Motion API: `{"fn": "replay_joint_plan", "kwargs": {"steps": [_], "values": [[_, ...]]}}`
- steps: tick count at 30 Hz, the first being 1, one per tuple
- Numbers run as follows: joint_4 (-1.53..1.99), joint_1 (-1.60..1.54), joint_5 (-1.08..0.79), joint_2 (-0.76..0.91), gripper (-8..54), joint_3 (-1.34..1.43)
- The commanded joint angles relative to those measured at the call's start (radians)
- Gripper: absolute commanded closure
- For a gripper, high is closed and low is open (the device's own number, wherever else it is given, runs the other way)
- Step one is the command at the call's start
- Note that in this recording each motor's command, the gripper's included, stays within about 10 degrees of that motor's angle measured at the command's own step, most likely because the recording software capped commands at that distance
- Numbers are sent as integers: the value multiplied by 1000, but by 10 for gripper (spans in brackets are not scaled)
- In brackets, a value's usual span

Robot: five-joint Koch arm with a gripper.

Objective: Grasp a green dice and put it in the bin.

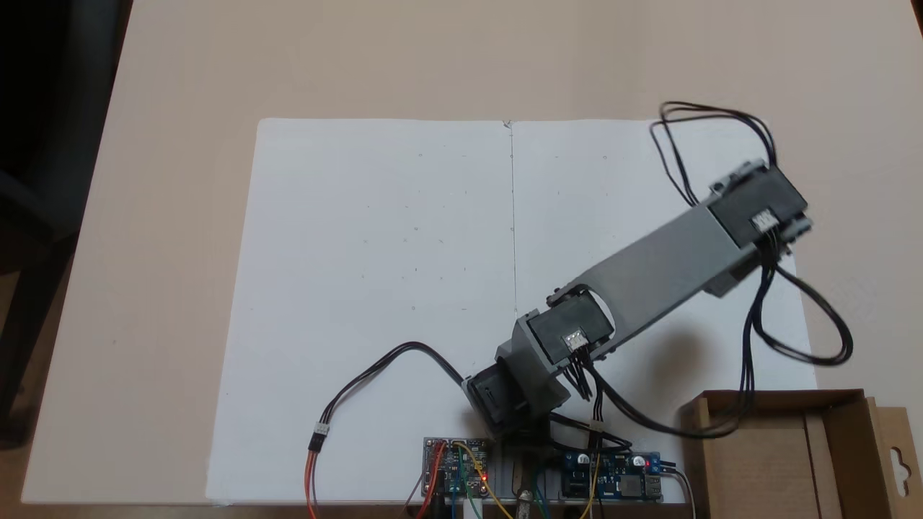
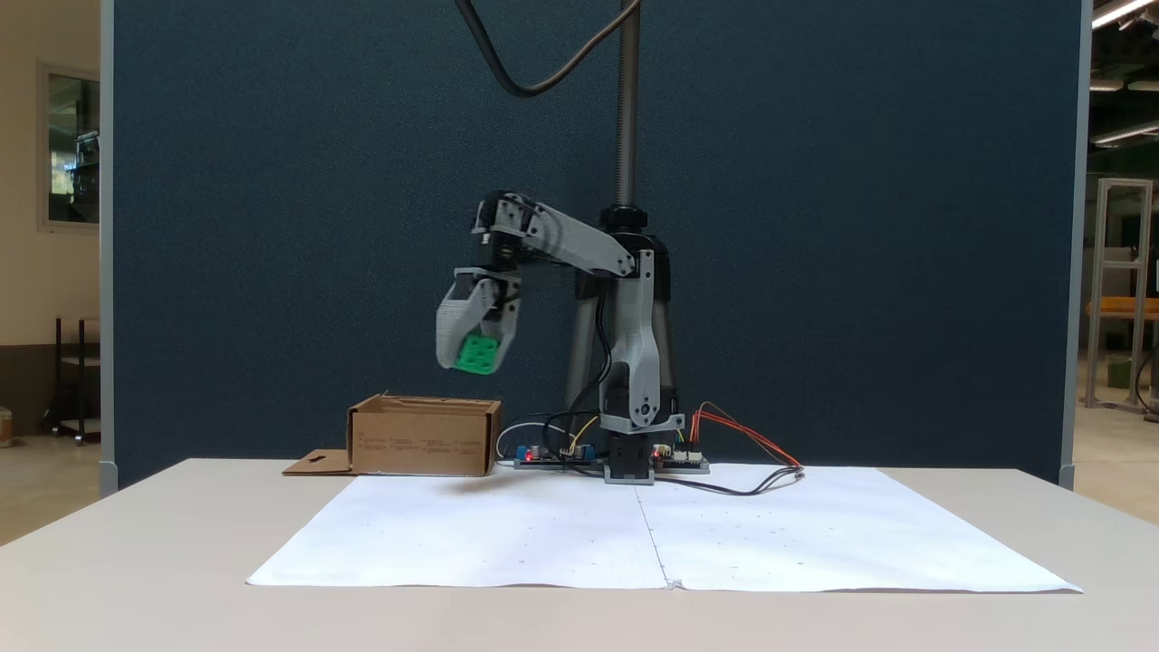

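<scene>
Green plastic dice [image 2: 475,354], a small bright cube with round pip holes on the face toward the camera, hangs in the air clamped between the grey jaws of the end effector [image 2: 473,358], above and just to the right of the brown corrugated cardboard bin [image 2: 424,437] in a fixed view, clear of its rim. The bin sits on the pale beige desk [image 2: 136,561] near the edge where the arm's base stands, its flap with the hanger-hole cutout [image 1: 896,461] lying out flat beside it. In a fixed view from above, the grey arm [image 1: 649,274] reaches out over a large white paper sheet [image 1: 382,288] that covers the middle of the desk, a thin crease line down its centre. Small circuit boards [image 1: 458,472] with lit red lights and coloured wires sit at that same edge. Behind the desk stands a dark blue fabric partition [image 2: 272,226]; beyond it are beige walls and a metal frame [image 2: 1123,290].
</scene>
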Motion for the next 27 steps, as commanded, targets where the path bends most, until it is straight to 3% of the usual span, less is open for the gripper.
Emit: {"fn": "replay_joint_plan", "kwargs": {"steps": [1,9,13,26,27], "values": [[14,147,-149,38,339,-74],[-104,480,-192,21,339,-72],[-183,575,-202,-81,340,-72],[-302,675,-218,-173,339,-28],[-299,683,-216,-173,273,-28]]}}
